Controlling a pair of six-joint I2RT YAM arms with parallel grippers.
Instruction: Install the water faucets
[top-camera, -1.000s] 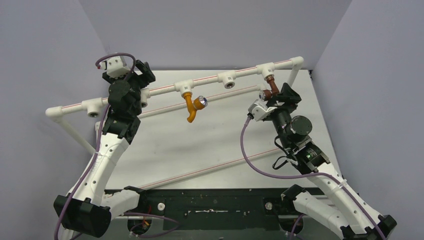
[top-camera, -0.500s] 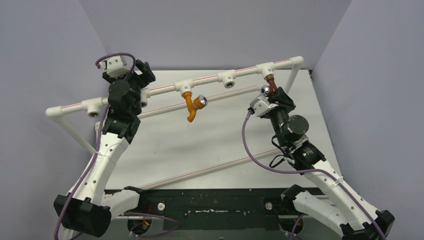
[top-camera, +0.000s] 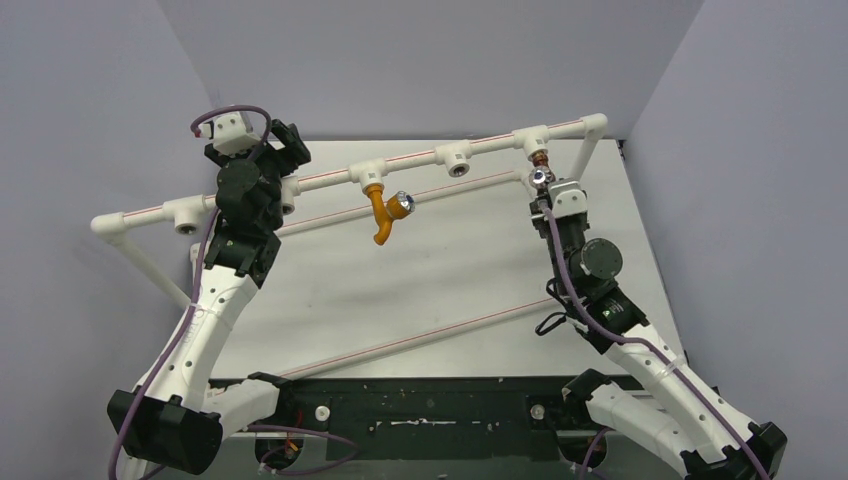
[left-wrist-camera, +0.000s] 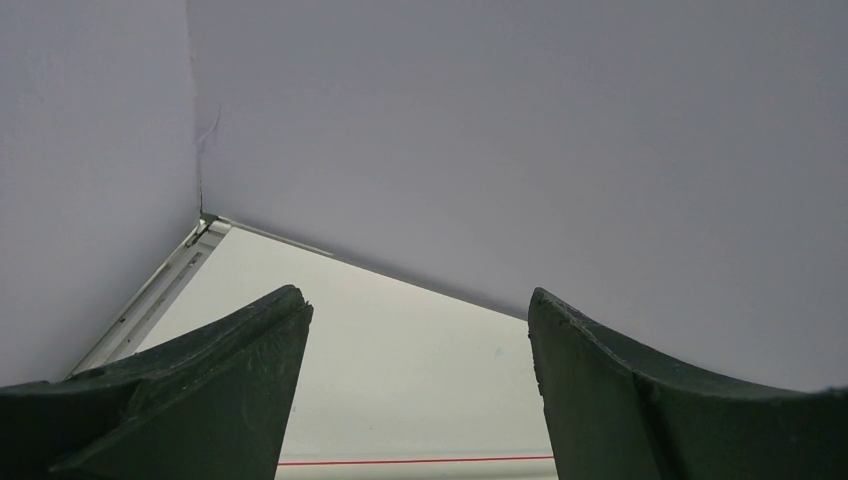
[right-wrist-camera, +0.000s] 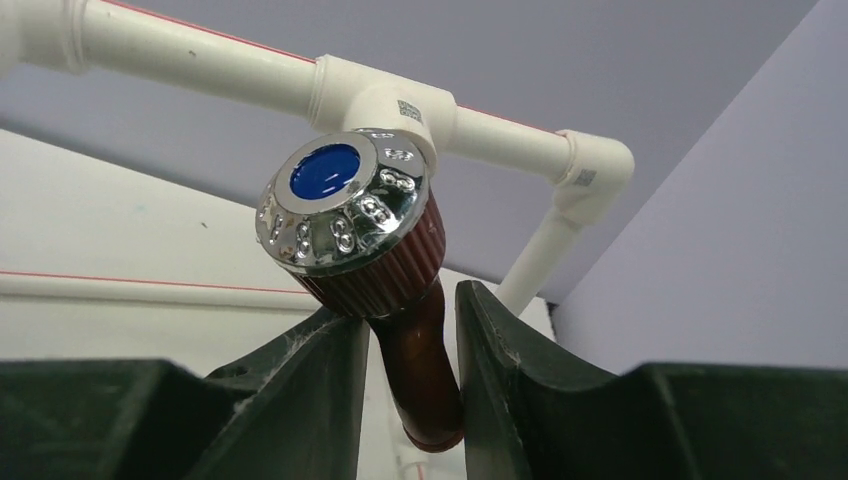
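Gripping: right gripper (right-wrist-camera: 410, 305) clenched on the dark red-brown faucet (right-wrist-camera: 425, 380), fingers flanking its spout just under the silver knob (right-wrist-camera: 345, 215).
Left gripper (left-wrist-camera: 415, 300): spread wide, nothing between its fingers, up beside the pipe rail (top-camera: 325, 180).
Handling: likely light and rigid; the glossy spout may slip, the ribbed collar looks the surer hold.
Its place: at the right-hand T socket (right-wrist-camera: 385, 100).
Orange-yellow faucet (top-camera: 380, 212): hanging from a mid-rail socket.
Surface: pale table (top-camera: 450, 290), smooth.
Room: plain lilac walls (top-camera: 420, 60) close around.

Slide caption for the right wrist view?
Right gripper clamps the red-brown faucet at the white pipe tee.
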